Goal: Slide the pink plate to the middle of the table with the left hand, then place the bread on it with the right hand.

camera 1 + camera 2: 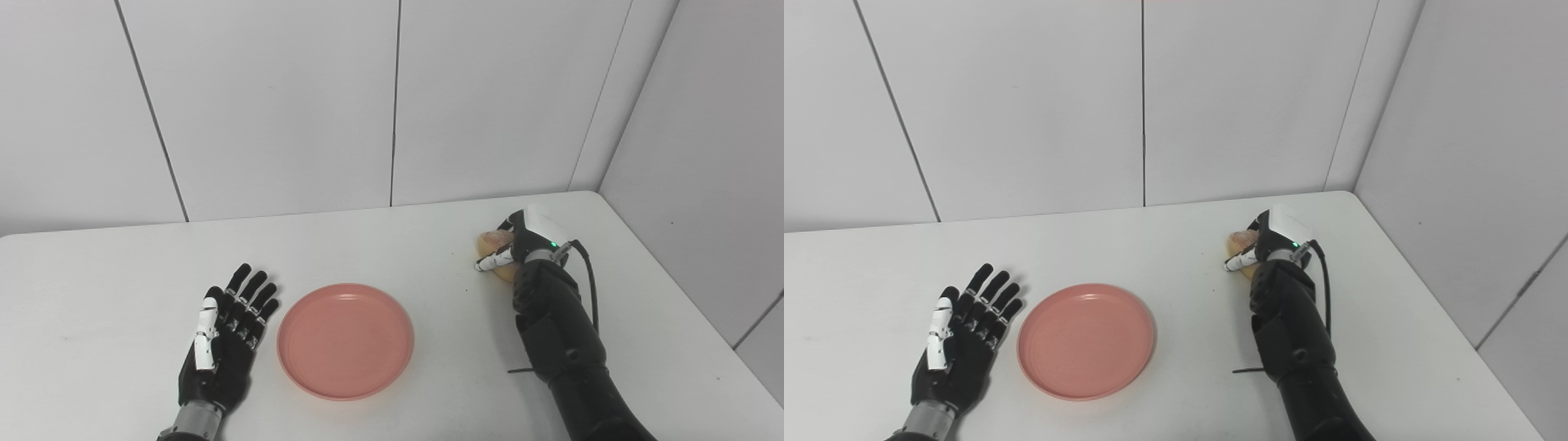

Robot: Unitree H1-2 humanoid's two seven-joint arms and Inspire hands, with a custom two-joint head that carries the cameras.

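At the left of the counter [92, 288], the left hand [223, 343] lies flat, fingers spread and holding nothing, just beside the pink plate [345, 340], which sits near mid-counter. At the right, the right hand [520, 242] has its fingers curled around the bread [490, 244], seemingly on the counter; the pick-up step is judged in hand. The next move calls for lifting the bread clear and carrying it left over the plate.

A bare test booth or lab: a plain white rounded-corner table [429, 245] sits tight in a corner of seamed white wall panels [275, 110].
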